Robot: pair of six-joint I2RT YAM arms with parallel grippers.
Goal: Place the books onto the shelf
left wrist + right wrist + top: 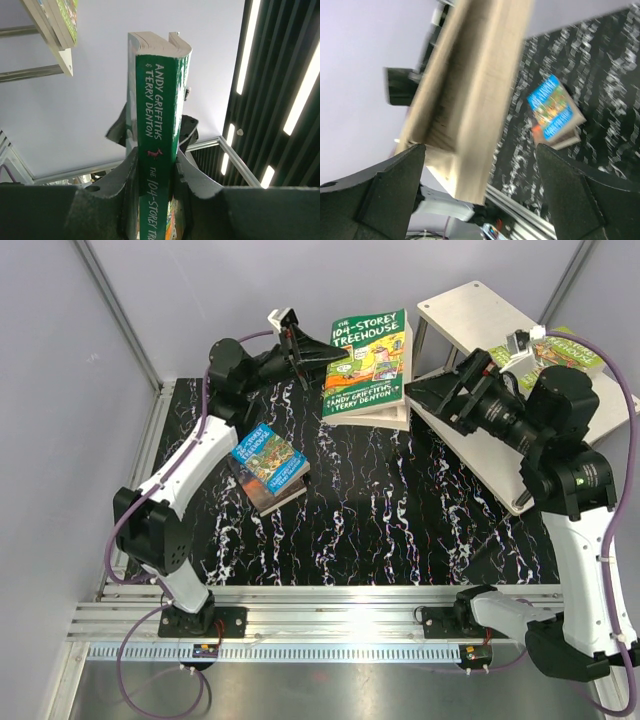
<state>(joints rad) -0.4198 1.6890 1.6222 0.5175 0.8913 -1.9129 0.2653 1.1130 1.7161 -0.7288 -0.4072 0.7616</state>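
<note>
Nearest, along the bottom of the overhead view, a ribbed aluminium rail (320, 625) edges the black, white-veined tabletop (400, 530). Left of centre a short stack lies flat, topped by a blue-covered paperback (268, 455). Farther back, at top centre, the left gripper (300, 348) is clamped on a green paperback (368, 365) titled "The 104-Storey Treehouse", cover facing up. At upper right stands the two-tier shelf (470, 315) of pale boards, with a second green book (572, 352) on it. The right gripper (432, 392) is in the air beside the held book, jaws spread wide and holding nothing.

Only the left wrist view shows the spine, lettered "Andy Griffiths & Terry Denton" in white and pinched between the fingers (127, 200), with ceiling light strips (247, 50) at right. The blurred right wrist view shows the held book's page edges between its parted fingers (390, 195).

Pale lilac-grey walls (60, 360) enclose the table.
</note>
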